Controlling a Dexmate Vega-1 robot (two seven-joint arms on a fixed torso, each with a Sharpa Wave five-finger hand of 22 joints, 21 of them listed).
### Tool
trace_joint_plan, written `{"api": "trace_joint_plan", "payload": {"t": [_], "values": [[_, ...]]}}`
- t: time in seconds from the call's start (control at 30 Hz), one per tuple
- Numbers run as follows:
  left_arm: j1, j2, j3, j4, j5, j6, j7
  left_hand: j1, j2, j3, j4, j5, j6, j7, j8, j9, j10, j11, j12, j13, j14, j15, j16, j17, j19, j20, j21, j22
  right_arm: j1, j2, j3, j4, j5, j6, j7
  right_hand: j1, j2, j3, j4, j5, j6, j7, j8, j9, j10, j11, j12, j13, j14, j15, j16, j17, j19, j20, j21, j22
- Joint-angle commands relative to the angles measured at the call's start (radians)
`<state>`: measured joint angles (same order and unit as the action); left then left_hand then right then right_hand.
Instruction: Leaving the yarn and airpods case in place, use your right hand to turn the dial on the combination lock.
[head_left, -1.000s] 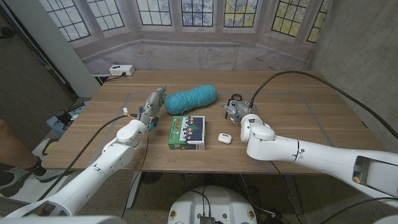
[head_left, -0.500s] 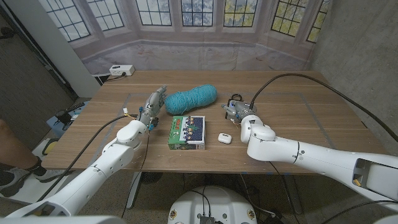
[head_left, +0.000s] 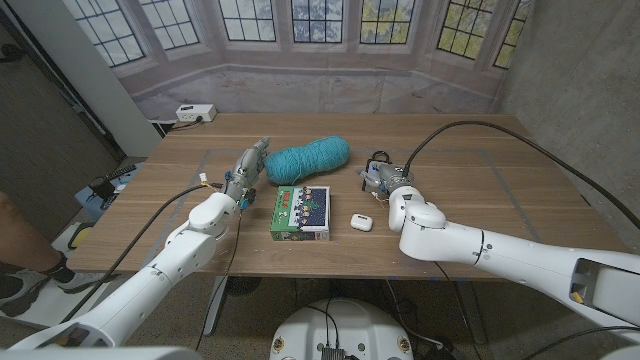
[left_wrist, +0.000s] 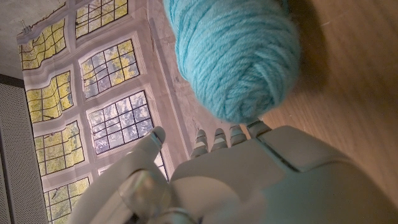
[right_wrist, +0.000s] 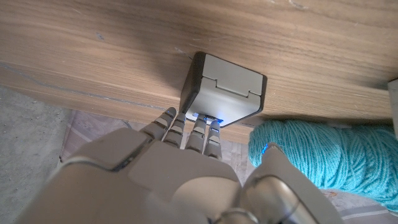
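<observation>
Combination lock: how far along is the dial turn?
Reach looks done: the right hand is at the combination lock, fingertips at its edge. Whether the dial has turned can't be told. The yarn and airpods case sit apart from it, untouched. The left hand waits open beside the yarn.

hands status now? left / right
Left hand: open, holds nothing, beside the teal yarn.
Right hand: fingertips at the combination lock; open, not gripping it.
</observation>
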<state>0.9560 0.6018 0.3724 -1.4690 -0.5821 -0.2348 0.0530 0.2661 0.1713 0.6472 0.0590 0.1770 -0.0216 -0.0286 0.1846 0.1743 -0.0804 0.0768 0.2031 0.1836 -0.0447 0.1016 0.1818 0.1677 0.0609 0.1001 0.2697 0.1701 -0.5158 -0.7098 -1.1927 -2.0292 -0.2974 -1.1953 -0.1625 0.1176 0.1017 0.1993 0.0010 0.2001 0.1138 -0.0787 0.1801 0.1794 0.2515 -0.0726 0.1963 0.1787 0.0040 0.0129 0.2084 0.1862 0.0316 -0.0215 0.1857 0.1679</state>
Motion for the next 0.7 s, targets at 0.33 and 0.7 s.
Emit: {"api": "trace_joint_plan", "payload": {"t": [0.33,0.7], "values": [[0.018,0.007,-0.005,-0.018,0.002,-0.002,0.012,0.016,0.002,0.006,-0.011,0.0,-0.007,-0.001,-0.001,0.006,0.001,0.007,-0.001,0.004,0.007,0.007,-0.004,0.001,0.007,0.001,-0.006,0.003,0.0,-0.023,-0.024,-0.045,-0.036,-0.013,0.032,0.009,-0.002,0.006,-0.005,-0.002,-0.002,-0.002,0.004,0.002,0.018,0.0,0.004,0.005,0.013,0.001,0.004,0.001,0.004,-0.003,0.008,0.001],[0.028,0.006,-0.008,-0.026,0.006,-0.009,0.021,0.019,0.002,0.009,-0.015,0.0,-0.006,0.0,-0.001,0.006,0.002,0.008,-0.001,0.004,0.006,0.006,-0.004,0.001,0.008,0.001,-0.009,0.003,0.003,-0.039,-0.029,-0.078,-0.07,-0.02,0.029,0.01,-0.002,0.008,-0.007,-0.003,0.001,-0.002,0.006,0.002,0.02,-0.001,0.002,0.006,0.016,0.004,0.003,0.002,0.005,-0.002,0.008,0.001]]}}
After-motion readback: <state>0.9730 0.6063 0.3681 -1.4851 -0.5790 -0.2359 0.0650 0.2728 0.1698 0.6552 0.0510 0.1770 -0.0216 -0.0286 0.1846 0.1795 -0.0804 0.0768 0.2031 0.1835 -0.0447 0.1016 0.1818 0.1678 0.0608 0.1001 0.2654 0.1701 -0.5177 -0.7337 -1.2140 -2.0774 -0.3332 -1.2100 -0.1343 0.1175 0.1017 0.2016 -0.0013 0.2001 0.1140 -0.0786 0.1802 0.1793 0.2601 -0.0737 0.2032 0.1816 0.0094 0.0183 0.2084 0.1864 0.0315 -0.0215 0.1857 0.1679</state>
